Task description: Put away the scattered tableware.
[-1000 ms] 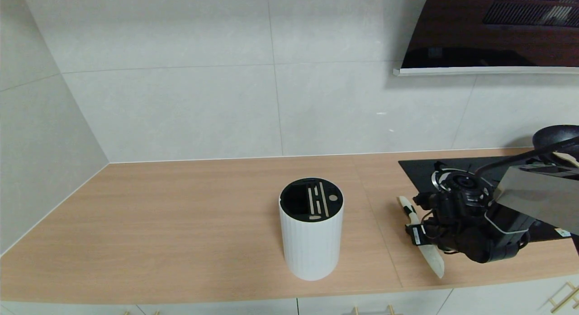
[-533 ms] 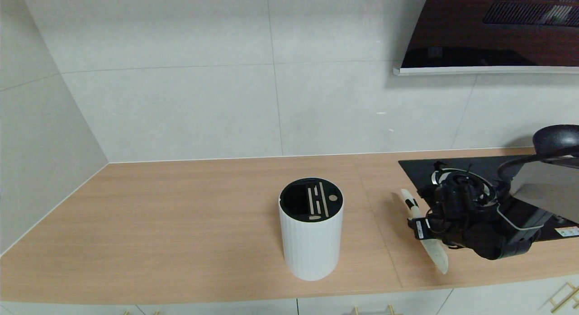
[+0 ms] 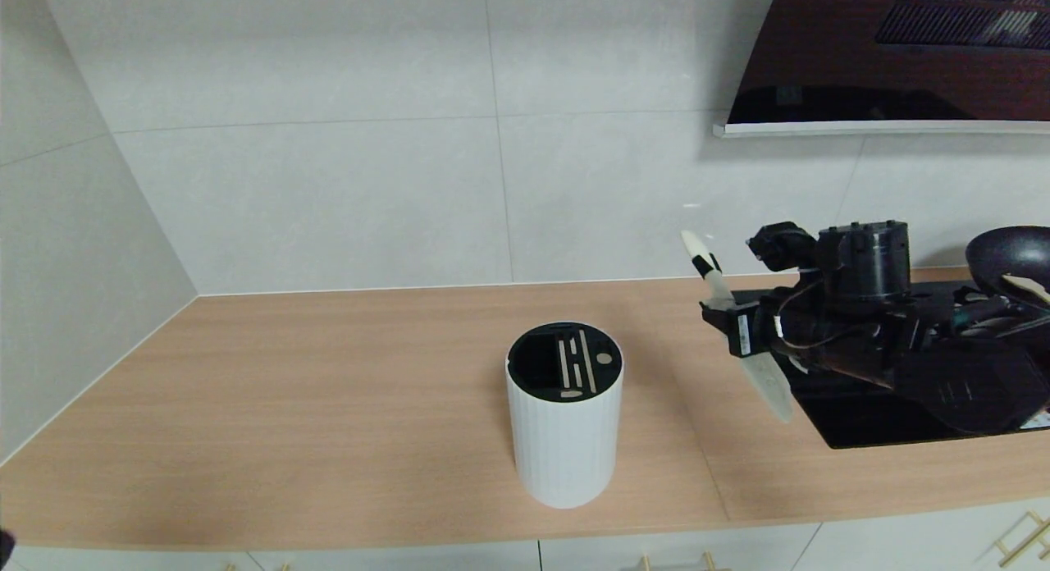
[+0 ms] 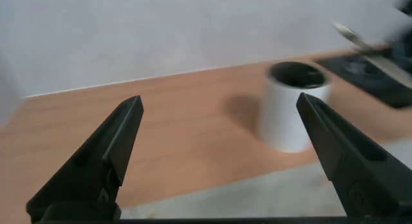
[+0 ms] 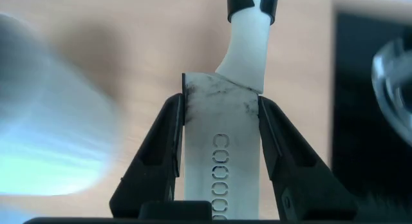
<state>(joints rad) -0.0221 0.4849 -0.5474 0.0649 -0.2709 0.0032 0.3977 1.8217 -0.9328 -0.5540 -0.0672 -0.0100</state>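
1. Since a second ago the right gripper (image 3: 739, 331) has lifted the knife (image 3: 766, 385) off the surface (image 3: 328, 407). The knife is now in the air by the black hob (image 3: 861, 419), to the right of the white holder (image 3: 564, 427), which has not moved.
2. The right fingers pinch the blade just beside the handle. The left gripper's (image 4: 219, 153) fingers are spread wide.
3. The knife tilts handle-up. It has a smudged white blade and a pale handle with a black band.

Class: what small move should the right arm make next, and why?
Probably carry the knife left, over the holder and its slotted top. The right end effector grips it above the counter, tilted with the blade end lower, and the holder stands apart to its left.
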